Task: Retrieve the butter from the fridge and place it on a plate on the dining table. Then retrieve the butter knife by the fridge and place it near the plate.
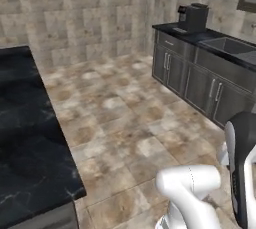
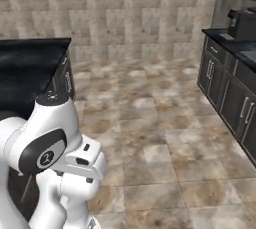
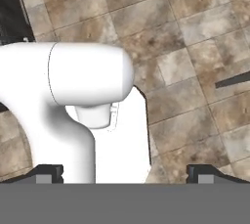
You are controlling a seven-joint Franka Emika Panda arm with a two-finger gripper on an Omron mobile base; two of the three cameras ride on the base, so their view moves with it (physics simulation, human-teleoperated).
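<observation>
Fingers (image 3: 125,173): spread wide apart, gripping nothing.
Below the fingers: tiled floor (image 3: 195,27).
Dining table (image 1: 25,138): black marble, left of the arm.

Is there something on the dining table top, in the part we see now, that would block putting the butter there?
Nothing visible does. The part of the dining table in the left base view is bare black marble; no plate or butter can be seen. The open gripper holds nothing and points down at the tiled floor.
</observation>
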